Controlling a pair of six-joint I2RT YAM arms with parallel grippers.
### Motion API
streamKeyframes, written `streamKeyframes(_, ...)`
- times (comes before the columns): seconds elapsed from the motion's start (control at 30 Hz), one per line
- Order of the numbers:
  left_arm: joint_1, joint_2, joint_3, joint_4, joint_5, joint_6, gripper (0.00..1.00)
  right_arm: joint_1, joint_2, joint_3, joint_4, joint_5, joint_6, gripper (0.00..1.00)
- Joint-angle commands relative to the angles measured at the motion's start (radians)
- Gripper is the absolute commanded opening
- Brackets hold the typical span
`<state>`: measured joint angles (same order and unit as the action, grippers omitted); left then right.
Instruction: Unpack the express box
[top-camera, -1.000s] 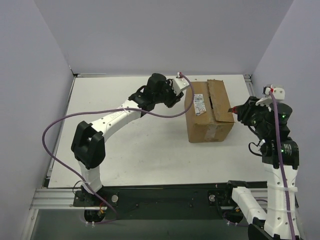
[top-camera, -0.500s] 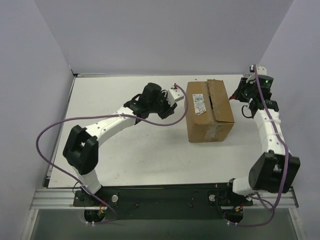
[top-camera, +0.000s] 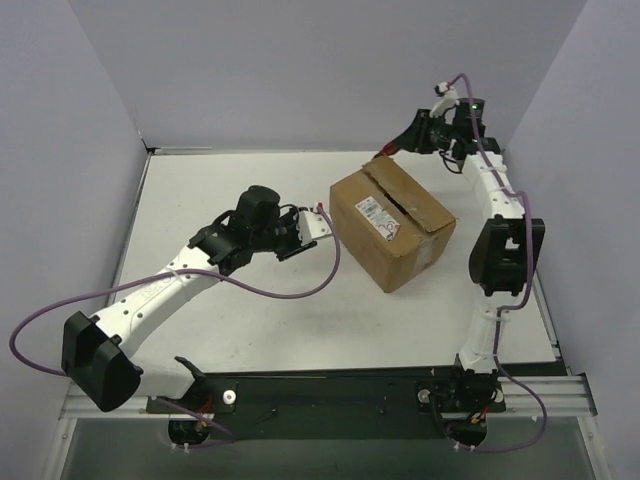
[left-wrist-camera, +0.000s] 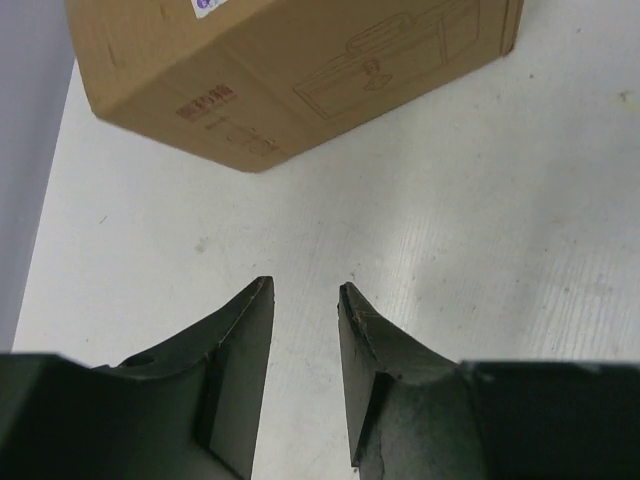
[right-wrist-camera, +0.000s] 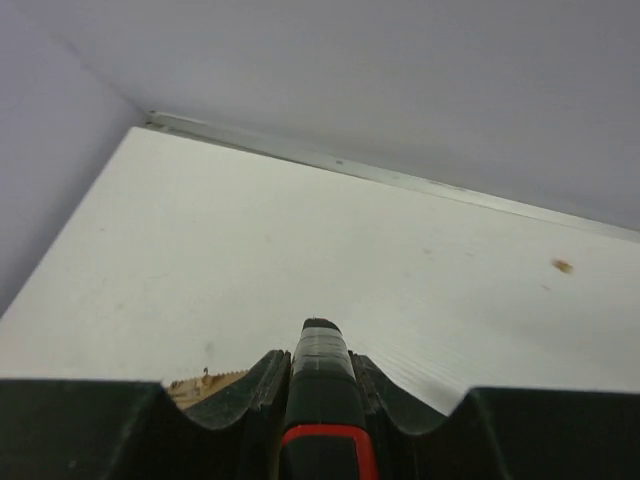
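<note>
Box (top-camera: 392, 222) set on tabletop (top-camera: 330, 330), left fingers (left-wrist-camera: 240, 340) held parted and empty at its 9 o'clock, right fingers (right-wrist-camera: 252, 388) clenched on a black tool (right-wrist-camera: 321, 395) at its 12 o'clock.

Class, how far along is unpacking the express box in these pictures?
Done: nothing out; the express box has its flaps down. In hand: the right gripper clamps a black tool by its far corner; the left gripper is open, empty. Left: opening, emptying.

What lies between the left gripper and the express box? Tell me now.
Nothing but bare white table. The left wrist view shows the left gripper, jaws open, short of the express box and apart from it.
</note>
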<state>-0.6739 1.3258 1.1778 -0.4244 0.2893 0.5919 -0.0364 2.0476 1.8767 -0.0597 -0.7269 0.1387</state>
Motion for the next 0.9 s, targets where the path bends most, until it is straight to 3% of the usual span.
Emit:
streamKeyframes(0.0, 0.005, 0.015, 0.043, -0.074, -0.029, 0.134, 0.43, 0.171, 0.091, 0.15, -0.075, -0.23, 0.051, 0.0)
streamKeyframes(0.1, -0.001, 0.047, 0.1, -0.062, -0.009, 0.151, 0.47, 0.249, 0.126, 0.219, -0.069, -0.249, 0.087, 0.0)
streamKeyframes(0.13, -0.019, 0.056, 0.112, -0.048, -0.009, 0.152, 0.61, 0.259, 0.125, 0.24, -0.063, -0.206, 0.105, 0.0)
streamKeyframes(0.33, -0.151, 0.089, 0.151, 0.103, 0.007, 0.195, 0.68, 0.179, -0.041, 0.184, 0.147, 0.033, 0.274, 0.0)
streamKeyframes(0.43, -0.177, 0.111, 0.15, 0.216, 0.068, 0.167, 0.75, 0.088, -0.208, 0.034, 0.215, 0.165, 0.334, 0.0)
streamKeyframes(0.6, -0.213, 0.259, 0.258, 0.194, 0.183, 0.161, 0.75, -0.023, -0.586, -0.394, 0.202, 0.32, 0.335, 0.0)
streamKeyframes(0.7, -0.242, 0.32, 0.287, 0.226, 0.206, 0.187, 0.75, -0.045, -0.801, -0.625, 0.144, 0.353, 0.311, 0.0)
streamKeyframes(0.87, -0.277, 0.417, 0.328, 0.257, 0.226, 0.224, 0.75, -0.049, -1.041, -0.823, -0.007, 0.385, 0.308, 0.0)
